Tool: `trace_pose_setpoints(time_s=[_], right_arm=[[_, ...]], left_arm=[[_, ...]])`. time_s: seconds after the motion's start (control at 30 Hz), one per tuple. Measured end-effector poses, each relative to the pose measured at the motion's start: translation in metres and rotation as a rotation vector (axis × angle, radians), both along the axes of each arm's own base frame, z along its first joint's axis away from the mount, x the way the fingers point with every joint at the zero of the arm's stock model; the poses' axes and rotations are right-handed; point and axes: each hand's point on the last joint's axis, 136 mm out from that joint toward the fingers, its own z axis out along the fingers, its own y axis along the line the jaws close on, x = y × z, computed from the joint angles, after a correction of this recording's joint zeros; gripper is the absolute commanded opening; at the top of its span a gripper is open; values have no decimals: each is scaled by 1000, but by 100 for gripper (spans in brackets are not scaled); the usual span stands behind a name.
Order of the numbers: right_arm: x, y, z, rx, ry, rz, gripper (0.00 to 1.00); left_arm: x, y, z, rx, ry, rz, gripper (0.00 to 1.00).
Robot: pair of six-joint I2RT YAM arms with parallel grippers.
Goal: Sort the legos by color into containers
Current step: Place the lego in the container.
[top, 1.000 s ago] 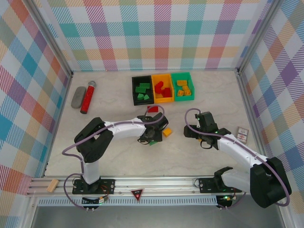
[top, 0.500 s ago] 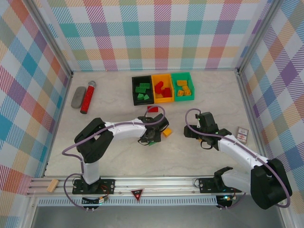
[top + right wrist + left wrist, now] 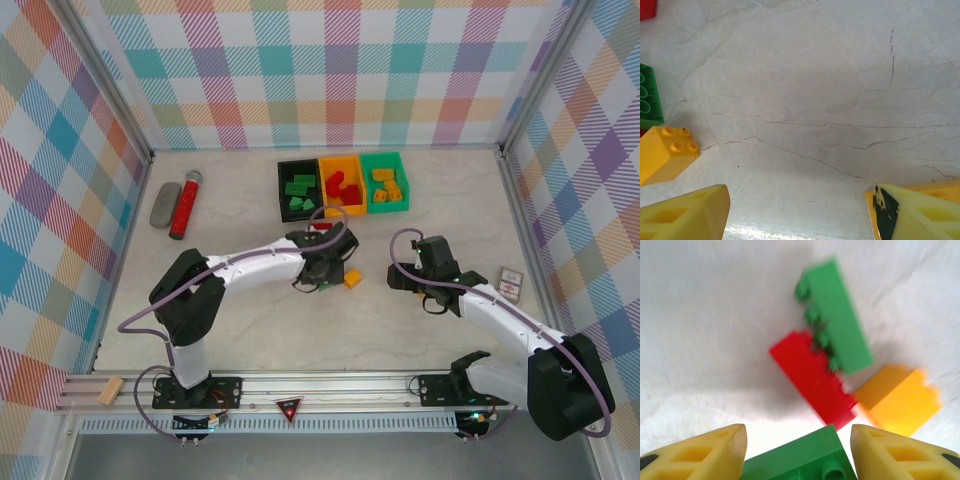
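My left gripper (image 3: 797,432) is shut on a green lego (image 3: 800,462), which it holds above the table. Below it lie a second green lego (image 3: 837,320), a red lego (image 3: 812,377) and a yellow-orange lego (image 3: 897,397), close together. From above, the left gripper (image 3: 322,268) hangs just short of the bins, with a yellow-orange lego (image 3: 352,279) beside it and a red lego (image 3: 322,229) beyond. The black bin (image 3: 283,190) holds green legos, the orange bin (image 3: 342,160) red ones, the green bin (image 3: 384,156) yellow-orange ones. My right gripper (image 3: 797,205) is open over the table (image 3: 402,280), with a yellow-orange lego at its right finger.
A red cylinder with a grey tip (image 3: 185,205) and a grey oval object (image 3: 164,204) lie at the far left. A small card (image 3: 511,283) rests at the right. Near the front rail on the left lies a wooden block (image 3: 110,390).
The left gripper has risen and moved a little toward the bins with the green lego in it. The right arm has stayed in place.
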Motion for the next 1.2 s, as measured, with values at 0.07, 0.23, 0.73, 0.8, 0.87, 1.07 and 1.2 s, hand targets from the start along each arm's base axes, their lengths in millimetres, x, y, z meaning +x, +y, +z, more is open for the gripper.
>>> trace_pose_setpoints(time_s=[0.07,0.23,0.73,0.8,0.87,1.07,1.2], right_arm=[[0,0,0,1,1,1,76],[0,1,0,5,2,4,76],[-1,1,3,13,-16,4,76],[-1,1,4,14,-20,4,76],[0,1,4,15,-22,4,76],[0,1,4,15,-22,4,76],[0,1,4,15,-21,2,76]], left_arm=[[22,3,22,-20,-38,12,56],[90,26,87,-75,-155,75,56],[253,65,100,-178,-257,188,67],[266,66,92,-181,-259,204,74],[270,68,85,-181,-250,207,77],[248,72,73,-191,-210,199,78],[196,83,69,-212,-177,184,78]])
